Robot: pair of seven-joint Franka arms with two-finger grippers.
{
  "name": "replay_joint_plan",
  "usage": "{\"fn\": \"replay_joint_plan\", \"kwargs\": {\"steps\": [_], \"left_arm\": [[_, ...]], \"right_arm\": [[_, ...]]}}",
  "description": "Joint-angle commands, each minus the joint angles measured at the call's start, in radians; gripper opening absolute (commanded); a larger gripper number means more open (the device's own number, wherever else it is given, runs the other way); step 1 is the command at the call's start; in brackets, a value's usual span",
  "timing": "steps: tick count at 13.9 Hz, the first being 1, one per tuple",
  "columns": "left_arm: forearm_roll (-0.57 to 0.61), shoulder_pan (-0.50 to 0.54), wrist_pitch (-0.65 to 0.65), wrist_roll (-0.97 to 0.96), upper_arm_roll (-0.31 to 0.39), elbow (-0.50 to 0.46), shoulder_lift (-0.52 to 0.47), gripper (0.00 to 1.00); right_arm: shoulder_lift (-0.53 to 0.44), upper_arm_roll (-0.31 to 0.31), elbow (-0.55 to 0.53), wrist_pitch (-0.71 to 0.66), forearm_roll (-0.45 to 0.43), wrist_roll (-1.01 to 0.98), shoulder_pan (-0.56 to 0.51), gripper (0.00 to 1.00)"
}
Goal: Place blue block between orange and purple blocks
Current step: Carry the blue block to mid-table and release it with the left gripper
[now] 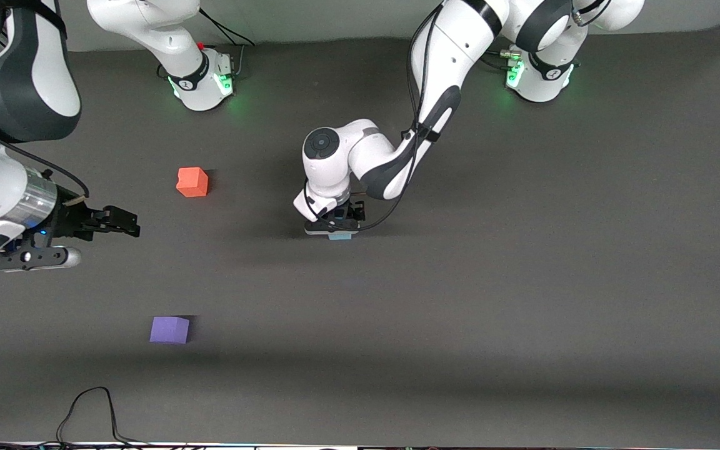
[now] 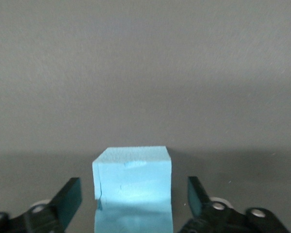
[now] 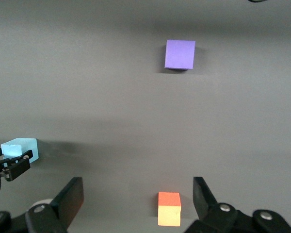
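Blue block (image 1: 340,236) sits flat on the table (image 1: 522,281) near its middle, a cube with no long axis, faces square to the left gripper (image 1: 338,226). Its 2 fingers (image 2: 68,196) straddle the block, spread, gaps visible both sides. Right gripper (image 1: 124,222) waits, fingers apart, over bare mat between orange block (image 1: 192,182) and purple block (image 1: 170,329).

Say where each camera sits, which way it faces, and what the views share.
Front view: high, facing the robots; shows both arms, orange block, purple block.
Left wrist view: looks down at blue block between open left gripper.
Right wrist view: looks down past open right gripper.
Shared: all show the blue block.
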Motion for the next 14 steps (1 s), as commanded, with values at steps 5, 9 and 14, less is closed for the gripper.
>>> {"fn": "replay_joint_plan", "kwargs": {"steps": [5,9,14], "left_arm": [[-0.136,0.188,-0.243,0.172,-0.027,-0.002,-0.257,1.00],[-0.203,0.399,-0.439,0.456,-0.025,-0.211,-0.499,1.00],[-0.189,0.681,-0.519,0.823,-0.019,-0.496,-0.813,1.00]], "right_arm": [[0.004,-0.006,0.051,-0.111,0.061,0.008,0.024,1.00],[-0.010,-0.003,0.057,-0.208,0.234,0.016,0.030,1.00],[0.002,-0.004,0.070,-0.210,0.234,0.359,0.268,1.00]]}}
